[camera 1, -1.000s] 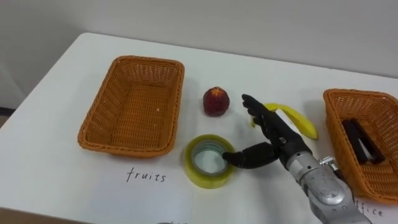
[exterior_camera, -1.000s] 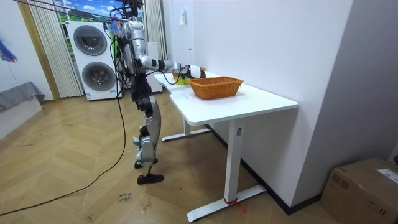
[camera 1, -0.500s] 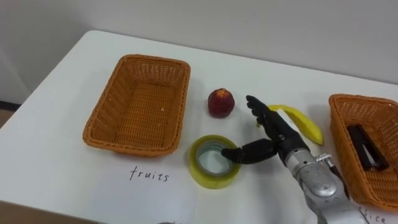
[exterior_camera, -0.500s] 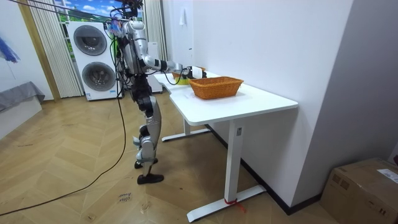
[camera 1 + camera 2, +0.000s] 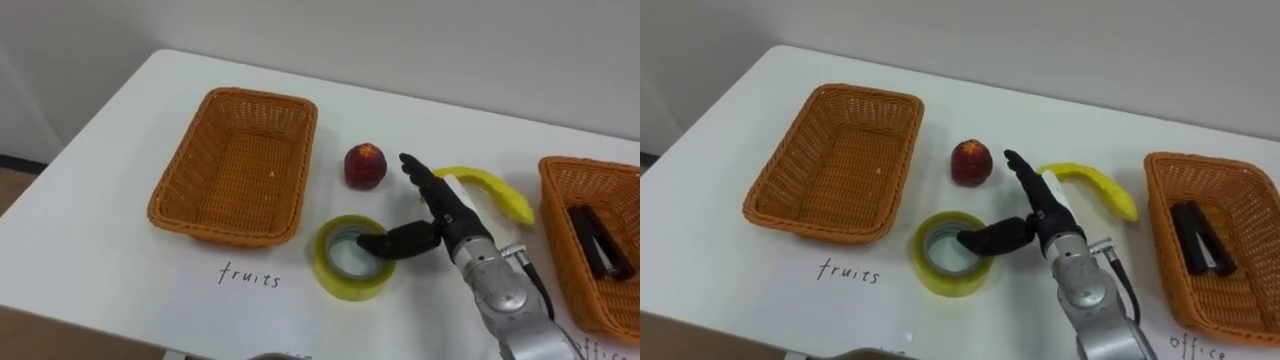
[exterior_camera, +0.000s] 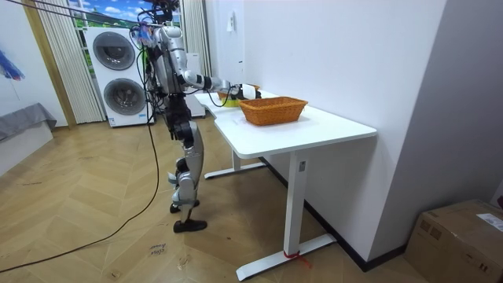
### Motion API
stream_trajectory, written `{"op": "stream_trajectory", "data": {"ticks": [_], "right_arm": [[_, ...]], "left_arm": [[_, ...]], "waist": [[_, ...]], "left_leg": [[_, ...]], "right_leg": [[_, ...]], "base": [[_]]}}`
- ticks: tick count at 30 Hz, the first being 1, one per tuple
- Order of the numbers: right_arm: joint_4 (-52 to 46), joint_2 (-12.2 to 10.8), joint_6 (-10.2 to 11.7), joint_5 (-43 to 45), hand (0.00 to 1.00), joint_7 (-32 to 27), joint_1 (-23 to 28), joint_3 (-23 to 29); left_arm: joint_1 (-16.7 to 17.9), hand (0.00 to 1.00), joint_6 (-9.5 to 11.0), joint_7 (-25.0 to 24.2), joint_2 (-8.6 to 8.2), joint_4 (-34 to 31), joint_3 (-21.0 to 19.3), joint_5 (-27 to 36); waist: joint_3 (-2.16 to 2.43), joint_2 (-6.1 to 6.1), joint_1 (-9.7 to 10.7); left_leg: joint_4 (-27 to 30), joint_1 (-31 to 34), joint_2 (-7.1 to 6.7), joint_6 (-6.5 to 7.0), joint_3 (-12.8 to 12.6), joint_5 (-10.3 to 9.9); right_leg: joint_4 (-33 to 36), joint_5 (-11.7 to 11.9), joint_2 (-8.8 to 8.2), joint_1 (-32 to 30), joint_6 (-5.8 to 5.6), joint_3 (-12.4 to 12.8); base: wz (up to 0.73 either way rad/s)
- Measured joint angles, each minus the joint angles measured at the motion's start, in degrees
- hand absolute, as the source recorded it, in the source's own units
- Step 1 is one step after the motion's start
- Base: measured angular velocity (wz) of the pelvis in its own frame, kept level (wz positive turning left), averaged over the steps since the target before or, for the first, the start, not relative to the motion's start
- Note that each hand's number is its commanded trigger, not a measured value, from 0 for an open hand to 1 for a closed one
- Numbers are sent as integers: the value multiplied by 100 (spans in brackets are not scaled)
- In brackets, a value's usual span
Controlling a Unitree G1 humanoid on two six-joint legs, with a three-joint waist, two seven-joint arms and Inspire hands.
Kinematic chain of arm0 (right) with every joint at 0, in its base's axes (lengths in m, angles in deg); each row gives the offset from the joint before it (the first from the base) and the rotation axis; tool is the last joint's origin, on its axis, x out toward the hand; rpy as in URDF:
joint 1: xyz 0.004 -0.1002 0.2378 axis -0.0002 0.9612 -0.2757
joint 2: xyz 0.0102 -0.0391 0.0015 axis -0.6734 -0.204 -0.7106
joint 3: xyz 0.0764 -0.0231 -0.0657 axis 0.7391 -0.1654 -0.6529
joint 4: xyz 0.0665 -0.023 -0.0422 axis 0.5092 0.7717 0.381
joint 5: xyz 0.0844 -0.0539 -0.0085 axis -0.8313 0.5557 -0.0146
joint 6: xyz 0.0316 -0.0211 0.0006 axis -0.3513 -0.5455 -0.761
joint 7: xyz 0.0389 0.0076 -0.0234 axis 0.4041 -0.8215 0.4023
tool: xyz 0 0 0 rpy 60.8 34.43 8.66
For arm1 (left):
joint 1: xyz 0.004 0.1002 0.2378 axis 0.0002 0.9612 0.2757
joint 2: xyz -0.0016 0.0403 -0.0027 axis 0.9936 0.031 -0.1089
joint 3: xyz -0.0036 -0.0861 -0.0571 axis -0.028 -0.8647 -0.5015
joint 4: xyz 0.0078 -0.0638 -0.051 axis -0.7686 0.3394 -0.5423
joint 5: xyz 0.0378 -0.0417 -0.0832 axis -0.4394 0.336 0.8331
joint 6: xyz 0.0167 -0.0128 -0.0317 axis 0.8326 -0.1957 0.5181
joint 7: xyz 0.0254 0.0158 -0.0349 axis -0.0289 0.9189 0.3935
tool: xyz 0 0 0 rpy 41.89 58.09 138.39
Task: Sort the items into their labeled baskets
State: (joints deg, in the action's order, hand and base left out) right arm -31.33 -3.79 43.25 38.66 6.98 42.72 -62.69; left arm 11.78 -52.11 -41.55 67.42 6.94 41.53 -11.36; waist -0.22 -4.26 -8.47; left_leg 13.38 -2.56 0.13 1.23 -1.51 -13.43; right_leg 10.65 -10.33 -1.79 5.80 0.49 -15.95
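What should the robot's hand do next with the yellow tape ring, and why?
Probably close the right hand on the tape roll. Its thumb sits inside the roll's hole while the fingers are straight outside the rim, so nothing grips it. The roll lies on the table and likely belongs in the office basket on the right.

Right hand (image 5: 443, 214), lower right of the frame: fingers (image 5: 424, 186) and thumb are matt black, segmented, with rounded tips. The back of the palm is white. The wrist and forearm have a silver-grey metal casing, roughly cylindrical, with a lighter collar at the wrist. One thin black cable loops along the forearm's outer side.

Room view, upper left of the frame: the torso and legs are silver-grey with darker joints, and the foot is dark. The head unit is dark. Ropes rise from the shoulders, and a dark cable trails away.
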Motion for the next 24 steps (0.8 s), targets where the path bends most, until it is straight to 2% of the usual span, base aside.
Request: {"op": "stream_trajectory", "data": {"ticks": [3,8,13,16,18,24], "right_arm": [[2,0,-121,120,0,189,-73,-2],[48,25,-167,327,0,359,-97,-2],[98,32,-272,645,0,517,-189,-62],[98,33,-314,864,0,633,-208,-119],[91,40,-424,1024,0,808,-271,-174],[-61,41,-572,1374,0,1203,-302,-210]], "left_arm": [[-3,0,-73,-90,-18,0,-95,1],[-48,0,-95,-158,2,-65,-186,3],[-74,0,-149,-204,22,-100,-185,6],[-100,0,-214,-197,46,-153,-186,34],[-121,0,-218,-196,91,-166,-186,40],[-156,0,-220,-198,112,-166,-185,37]], "waist": [[-6,-12,-17],[-6,-54,-147],[-12,-118,-170],[4,-147,-197],[22,-184,-198],[17,-223,-208]], "left_leg": [[32,7,0,-1,19,-1],[58,14,-2,-1,19,0],[115,43,-5,7,22,-7],[122,43,-5,9,34,-9],[127,43,0,7,40,-10],[141,43,-3,8,47,-10]], "right_leg": [[0,0,0,23,0,-4],[-2,-1,-5,23,0,0],[-4,-2,-4,17,-1,-3],[6,-2,-4,15,-1,-3],[11,-2,3,17,-1,-1],[26,-1,1,16,0,2]], "base": [[5],[0],[0],[0],[0],[0]]}}
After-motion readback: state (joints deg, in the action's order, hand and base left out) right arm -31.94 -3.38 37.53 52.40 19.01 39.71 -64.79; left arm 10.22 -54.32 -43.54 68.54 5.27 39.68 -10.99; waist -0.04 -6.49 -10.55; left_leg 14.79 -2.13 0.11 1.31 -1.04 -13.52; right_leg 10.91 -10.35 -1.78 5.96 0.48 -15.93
